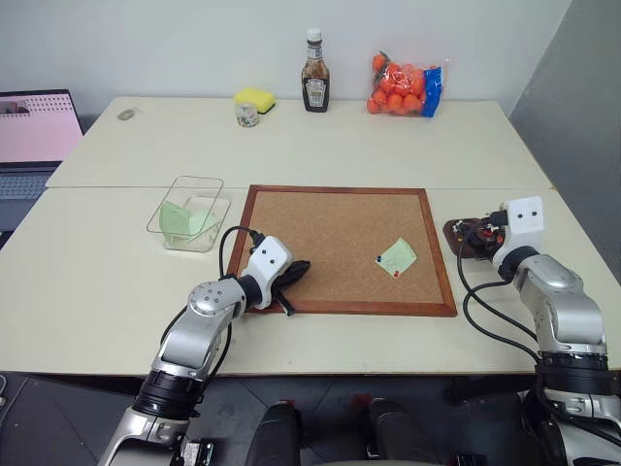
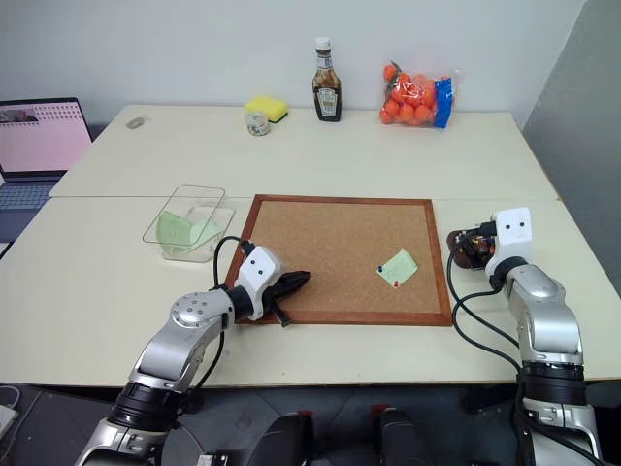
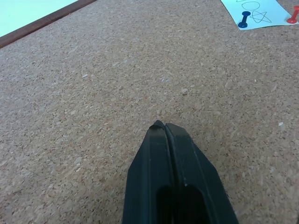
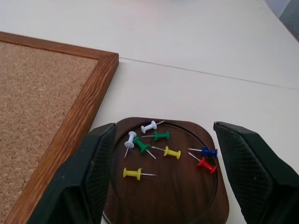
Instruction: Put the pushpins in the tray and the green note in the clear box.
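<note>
The pale green note (image 1: 399, 256) lies pinned on the corkboard (image 1: 330, 233), toward its right side. A dark pushpin (image 1: 378, 259) and a red pushpin (image 1: 396, 274) hold it; in the left wrist view they are the blue-headed pin (image 3: 243, 19) and the red one (image 3: 292, 18). My left gripper (image 1: 297, 272) rests shut over the board's near left corner, empty. The dark brown tray (image 4: 173, 193) sits right of the board and holds several coloured pins. My right gripper (image 4: 166, 137) hovers open above it, its fingers (image 4: 93, 158) straddling the dish, nothing between them. The clear box (image 1: 175, 190) stands left of the board.
A mint-green paper (image 1: 184, 218) lies inside the clear box. Along the far edge stand a sauce bottle (image 1: 314, 85), a bag of oranges (image 1: 403, 85), a yellow sponge (image 1: 255, 98) and a small jar (image 1: 247, 115). A laptop (image 1: 34, 131) is at the far left.
</note>
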Robot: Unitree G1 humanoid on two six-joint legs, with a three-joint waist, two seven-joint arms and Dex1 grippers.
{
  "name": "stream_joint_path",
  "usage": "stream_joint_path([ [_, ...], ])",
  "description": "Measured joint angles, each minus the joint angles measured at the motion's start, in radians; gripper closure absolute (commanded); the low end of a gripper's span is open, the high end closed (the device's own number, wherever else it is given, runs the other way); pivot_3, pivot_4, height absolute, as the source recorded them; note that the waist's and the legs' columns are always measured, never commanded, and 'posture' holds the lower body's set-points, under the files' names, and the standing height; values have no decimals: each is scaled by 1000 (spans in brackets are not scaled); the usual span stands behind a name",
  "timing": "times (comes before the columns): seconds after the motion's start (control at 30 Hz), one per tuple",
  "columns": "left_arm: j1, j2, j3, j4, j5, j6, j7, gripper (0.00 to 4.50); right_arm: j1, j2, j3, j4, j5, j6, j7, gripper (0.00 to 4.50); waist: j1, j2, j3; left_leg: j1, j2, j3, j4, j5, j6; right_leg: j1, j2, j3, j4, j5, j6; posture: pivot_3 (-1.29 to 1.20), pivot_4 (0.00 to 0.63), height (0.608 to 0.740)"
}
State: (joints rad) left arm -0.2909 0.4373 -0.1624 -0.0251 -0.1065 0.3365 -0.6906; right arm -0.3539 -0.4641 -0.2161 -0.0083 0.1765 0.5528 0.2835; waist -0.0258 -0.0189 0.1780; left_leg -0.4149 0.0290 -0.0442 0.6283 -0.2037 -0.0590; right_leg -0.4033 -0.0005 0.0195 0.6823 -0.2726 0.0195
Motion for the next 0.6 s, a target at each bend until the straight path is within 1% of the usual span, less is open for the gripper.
stream_joint_path([
  [0.17,-3,0,-1,1,1,0,-1,4500,54,2,-6,-75,39,3,30,1129,1,0,0,0,0,0,0,0,0,0,0,0,0,0,0,0,150,740],
  [0.3,-5,0,-1,3,4,-1,-1,4500,164,-8,19,-280,125,26,140,1129,1,1,-1,0,0,-1,0,0,0,0,0,0,0,0,0,0,150,740],
  [0.37,-4,0,-1,3,7,-1,-1,4500,191,-12,33,-323,141,29,162,1129,1,1,-1,0,0,-1,0,0,0,0,0,0,0,0,0,0,150,740],
  [0.47,-3,1,-1,3,11,-1,-4,4500,255,-29,110,-451,157,26,217,1129,0,1,-1,0,0,-1,0,0,0,0,0,-1,0,0,0,0,150,740],
  [0.5,-3,1,-1,3,12,-1,-5,4500,262,-34,134,-468,156,21,226,1129,-1,1,-1,0,0,-1,0,0,0,0,0,-1,0,0,0,0,150,740],
  [0.53,-3,2,-1,3,13,-1,-5,4500,269,-39,192,-493,148,11,249,1129,-1,1,-1,0,0,-1,0,0,0,0,0,-1,0,0,1,0,150,740],
  [0.6,-3,2,-1,2,13,-1,-6,4500,269,-41,247,-500,130,-1,266,1129,-1,1,-1,0,0,-1,0,0,0,0,0,-1,0,0,1,0,150,740],
])
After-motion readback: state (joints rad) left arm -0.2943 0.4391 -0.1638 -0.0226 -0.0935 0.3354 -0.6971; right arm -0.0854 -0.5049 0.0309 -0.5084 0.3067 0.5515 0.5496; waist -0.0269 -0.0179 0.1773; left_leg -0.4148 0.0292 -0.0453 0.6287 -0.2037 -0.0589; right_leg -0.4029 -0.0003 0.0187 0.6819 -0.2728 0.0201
